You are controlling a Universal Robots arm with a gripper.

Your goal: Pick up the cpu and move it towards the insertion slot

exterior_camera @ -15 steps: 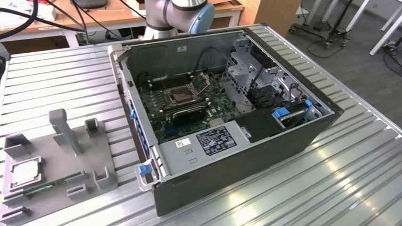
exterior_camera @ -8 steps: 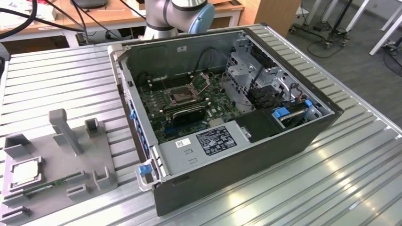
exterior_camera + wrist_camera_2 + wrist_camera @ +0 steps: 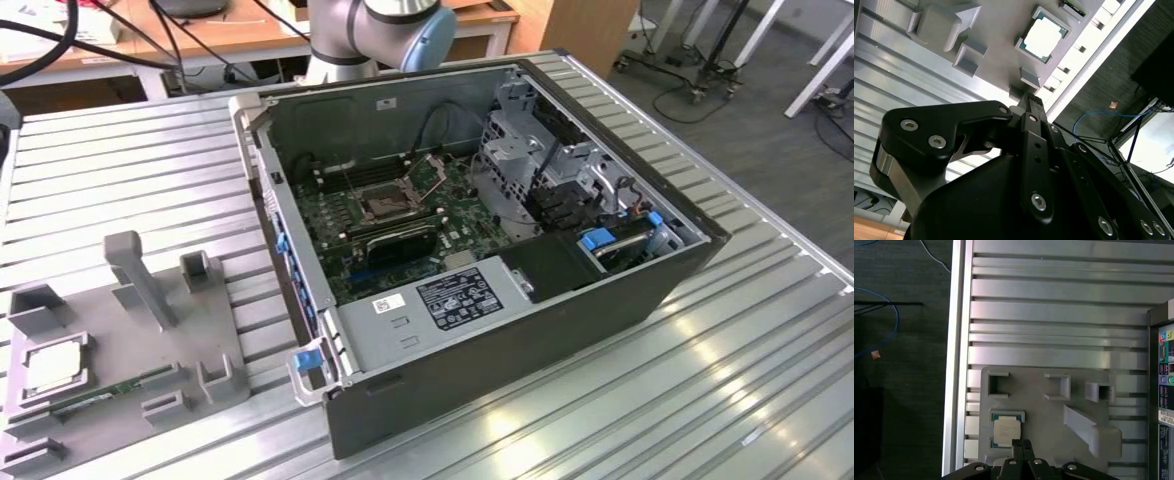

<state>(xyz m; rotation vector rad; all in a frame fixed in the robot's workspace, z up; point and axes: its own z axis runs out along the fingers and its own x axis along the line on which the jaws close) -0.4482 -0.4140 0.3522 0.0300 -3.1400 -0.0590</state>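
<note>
Fingers: our gripper (image 3: 1022, 444) is pressed together on nothing.
Cpu: the cpu (image 3: 1006, 431) lies flat in its nest on the grey fixture (image 3: 1054, 410), just beyond the fingertips and not touching them.
Slot: the insertion slot (image 3: 387, 200) is well apart from the fingers, inside the open case (image 3: 534, 300).
Grasp: we judge the fingers should part and square up over opposite rims.
Surface: ribbed metal table (image 3: 694, 400).
Room: dark floor (image 3: 904, 390), loose cables.

Robot arm (image 3: 380, 30): being cut off by the exterior view's upper edge. Cpu (image 3: 1005, 430): one corner lying hidden under the gripper (image 3: 1022, 443), first wrist view. Computer case (image 3: 1161, 390): being cropped there too.
</note>
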